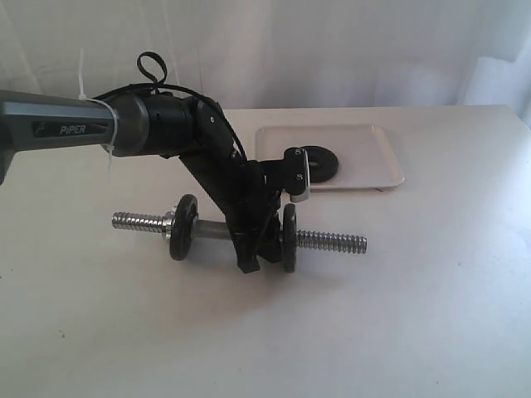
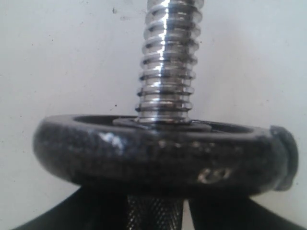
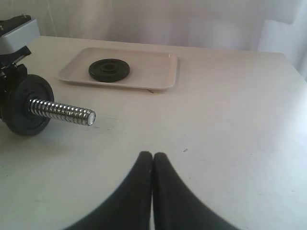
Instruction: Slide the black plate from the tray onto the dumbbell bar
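One black plate (image 1: 320,162) (image 3: 109,70) lies flat in the white tray (image 1: 373,149) (image 3: 153,72). The dumbbell bar (image 1: 332,242) (image 3: 60,111) rests on the table in front of the tray. It carries two more black discs, one near its left end (image 1: 182,227) and one right of the middle (image 1: 289,238) (image 2: 163,153). My left gripper (image 1: 249,264) (image 2: 156,208) reaches down between those two discs. Its jaws are closed around the knurled middle of the bar (image 2: 165,62), just behind the right disc. My right gripper (image 3: 152,155) is shut and empty above bare table, out of the exterior view.
The left arm (image 1: 124,124) stretches in from the left, over the bar. The threaded right end of the bar points toward the right gripper. The tray sits behind the bar, at the back of the pale table (image 1: 415,315).
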`<state>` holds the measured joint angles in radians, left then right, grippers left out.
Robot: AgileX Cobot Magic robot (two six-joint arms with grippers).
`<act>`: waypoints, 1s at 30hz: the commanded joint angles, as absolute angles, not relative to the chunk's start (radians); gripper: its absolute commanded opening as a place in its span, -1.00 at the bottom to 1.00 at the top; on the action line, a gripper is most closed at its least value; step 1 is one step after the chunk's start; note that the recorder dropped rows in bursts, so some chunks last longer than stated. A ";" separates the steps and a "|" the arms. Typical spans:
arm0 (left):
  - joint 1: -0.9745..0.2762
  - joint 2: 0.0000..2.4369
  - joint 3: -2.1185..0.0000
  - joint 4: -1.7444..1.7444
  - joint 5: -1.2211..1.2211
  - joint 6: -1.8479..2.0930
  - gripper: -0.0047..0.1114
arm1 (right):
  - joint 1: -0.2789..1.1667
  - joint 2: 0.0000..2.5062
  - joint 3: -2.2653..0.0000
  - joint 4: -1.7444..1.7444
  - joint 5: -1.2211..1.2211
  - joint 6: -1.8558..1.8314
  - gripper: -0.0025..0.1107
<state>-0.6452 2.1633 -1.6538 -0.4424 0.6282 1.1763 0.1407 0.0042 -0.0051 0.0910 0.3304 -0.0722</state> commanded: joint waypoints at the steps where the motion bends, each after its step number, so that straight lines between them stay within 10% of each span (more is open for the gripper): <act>1: -0.650 2.158 -1.651 -0.447 0.658 1.162 -0.92 | 0.139 0.000 0.000 0.085 0.321 -0.074 -0.96; 20: -0.650 2.158 -1.651 -0.447 0.652 1.162 -0.92 | 0.139 0.000 0.000 0.085 0.245 -0.074 -0.96; 30: -0.650 2.158 -1.651 -0.447 0.652 1.162 -0.92 | 0.139 0.000 0.000 0.085 -0.419 -0.074 -0.96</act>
<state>-0.6452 2.1633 -1.6538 -0.4406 0.6282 1.1742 0.1407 0.0042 -0.0013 0.0910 -0.2162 -0.0722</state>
